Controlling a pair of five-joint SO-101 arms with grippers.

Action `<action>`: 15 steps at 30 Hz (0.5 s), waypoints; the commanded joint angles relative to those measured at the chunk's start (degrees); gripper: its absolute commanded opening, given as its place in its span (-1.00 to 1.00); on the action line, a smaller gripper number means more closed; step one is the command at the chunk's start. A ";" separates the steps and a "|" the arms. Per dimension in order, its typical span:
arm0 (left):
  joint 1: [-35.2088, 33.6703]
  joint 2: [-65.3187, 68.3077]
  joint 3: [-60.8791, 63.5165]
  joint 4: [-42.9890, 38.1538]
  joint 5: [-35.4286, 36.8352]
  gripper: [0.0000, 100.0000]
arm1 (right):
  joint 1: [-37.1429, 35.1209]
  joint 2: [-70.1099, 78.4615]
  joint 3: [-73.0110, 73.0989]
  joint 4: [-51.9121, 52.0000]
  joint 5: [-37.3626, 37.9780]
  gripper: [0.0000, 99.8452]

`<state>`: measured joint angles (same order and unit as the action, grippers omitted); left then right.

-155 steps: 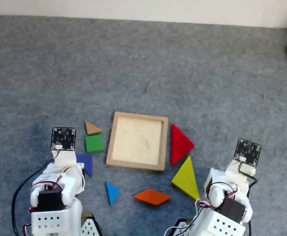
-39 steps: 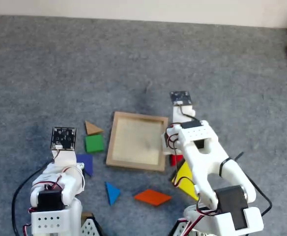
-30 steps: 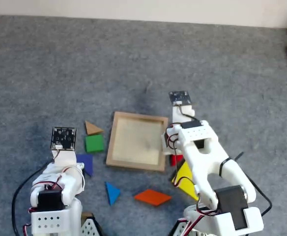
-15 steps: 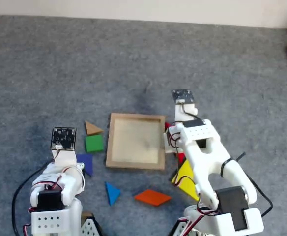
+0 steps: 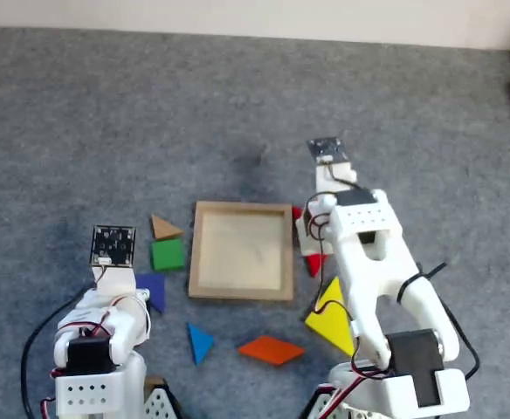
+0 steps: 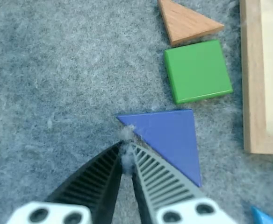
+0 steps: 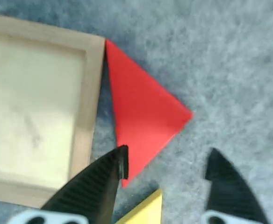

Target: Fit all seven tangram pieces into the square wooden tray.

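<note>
Right gripper [image 7: 168, 163] jaws apart over red triangle [image 7: 141, 121] just beside tray [image 7: 92, 93] rim, so closing may snag the rim; left gripper [image 6: 125, 149] jaws together.

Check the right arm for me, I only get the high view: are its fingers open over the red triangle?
Observer: Open. On the right gripper the fingers stand wide apart, one tip over the red triangle at the corner nearest the yellow triangle.
Operator: Red against the tray?
Observer: One red corner sits at a corner of the tray; from there its edge angles away from the rim.
Operator: Left arm?
Observer: On the left gripper the fingers are shut, tips at a corner of the blue triangle.
</note>
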<state>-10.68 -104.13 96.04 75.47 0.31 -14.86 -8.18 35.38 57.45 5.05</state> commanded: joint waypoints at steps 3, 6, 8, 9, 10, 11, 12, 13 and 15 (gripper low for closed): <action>-0.57 -0.31 1.19 0.26 -0.09 -0.99 | -0.84 0.66 -5.23 0.66 1.41 -0.33; -0.57 -0.31 1.19 0.26 -0.09 -0.99 | -2.95 4.44 -8.13 0.92 1.41 -0.32; -0.57 -0.31 1.19 0.26 -0.09 -0.99 | -3.91 7.60 -10.42 1.10 1.32 -0.32; -0.57 -0.31 1.19 0.26 -0.09 -0.99 | -4.18 9.01 -11.38 1.19 1.23 -0.32; -0.57 -0.31 1.19 0.26 -0.09 -0.99 | -4.18 10.24 -12.18 1.19 1.14 -0.32; -0.57 -0.31 1.19 0.26 -0.09 -0.99 | -4.18 11.30 -12.79 1.19 1.14 -0.32; -0.57 -0.31 1.19 0.26 -0.09 -0.99 | -4.18 12.18 -13.23 1.19 1.05 -0.32; -0.57 -0.31 1.19 0.26 -0.09 -0.99 | -4.18 12.79 -13.49 1.19 1.05 -0.32; -0.57 -0.31 1.19 0.26 -0.09 -0.99 | -4.53 13.76 -13.58 1.19 1.05 -0.32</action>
<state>-10.68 -104.13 96.04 75.47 0.31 -18.29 5.71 25.10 58.15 5.49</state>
